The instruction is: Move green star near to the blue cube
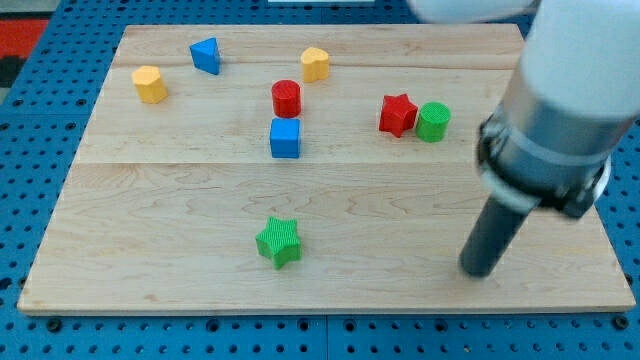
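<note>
Hand is only a rod with no jaws; its tip [478,272] rests on the tabletop [400,210], well right of the green star [278,242]. Blue cube [285,138] sits above the star, apart.

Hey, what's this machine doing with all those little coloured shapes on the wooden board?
It's a robot arm that pushes blocks around with a straight dark rod; it has no claw. Its job is to slide the green star-shaped block close to the blue cube. Right now my tip rests on the wooden board well to the view's right of the star, touching nothing. The star sits below the cube with open board between them, so the push has not begun.
</note>
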